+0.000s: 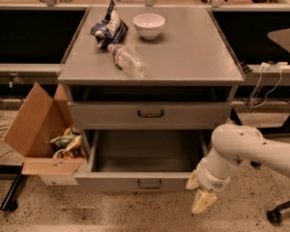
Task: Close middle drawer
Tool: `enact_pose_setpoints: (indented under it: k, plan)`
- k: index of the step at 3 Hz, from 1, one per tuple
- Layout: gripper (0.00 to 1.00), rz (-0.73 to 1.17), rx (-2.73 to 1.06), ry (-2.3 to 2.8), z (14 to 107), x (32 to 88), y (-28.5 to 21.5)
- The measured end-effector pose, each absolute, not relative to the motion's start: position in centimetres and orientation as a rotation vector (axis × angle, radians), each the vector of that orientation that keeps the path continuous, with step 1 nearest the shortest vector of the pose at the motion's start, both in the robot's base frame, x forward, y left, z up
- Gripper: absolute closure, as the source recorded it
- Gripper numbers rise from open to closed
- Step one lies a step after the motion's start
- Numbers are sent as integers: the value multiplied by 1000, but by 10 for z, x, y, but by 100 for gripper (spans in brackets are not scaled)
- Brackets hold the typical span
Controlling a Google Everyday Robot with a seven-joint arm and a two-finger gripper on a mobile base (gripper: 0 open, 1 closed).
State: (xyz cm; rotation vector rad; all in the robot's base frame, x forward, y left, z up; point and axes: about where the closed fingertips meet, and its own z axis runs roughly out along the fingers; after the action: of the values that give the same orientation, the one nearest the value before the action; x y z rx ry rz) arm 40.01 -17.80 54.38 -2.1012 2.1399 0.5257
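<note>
The middle drawer (145, 181) is pulled out wide and is empty, with its grey front and small dark handle facing me, low near the floor. The uppermost drawer (150, 114) above it is shut. The lowest drawer is hidden under the open one. My gripper (198, 193) hangs from the white arm (241, 151), pointing down, just in front of the open drawer's front right corner. Its two cream fingers (203, 202) stand apart and hold nothing.
On the cabinet top (193, 52) lie a white bowl (149, 25), a clear plastic bottle (127, 61) and a chip bag (109, 28). An open cardboard box (38, 129) with trash sits left of the drawer. A chair base (280, 211) stands at the right.
</note>
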Motion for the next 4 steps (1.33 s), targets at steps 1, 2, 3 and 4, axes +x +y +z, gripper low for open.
enact_pose_setpoints:
  k: [1, 2, 3, 4]
  plan:
    - [63, 547, -2098, 2106, 497, 419, -179]
    - [86, 495, -2052, 2109, 460, 450, -182]
    - [100, 452, -1982, 2112, 429, 483, -182]
    - [100, 438, -1953, 2116, 419, 494, -181]
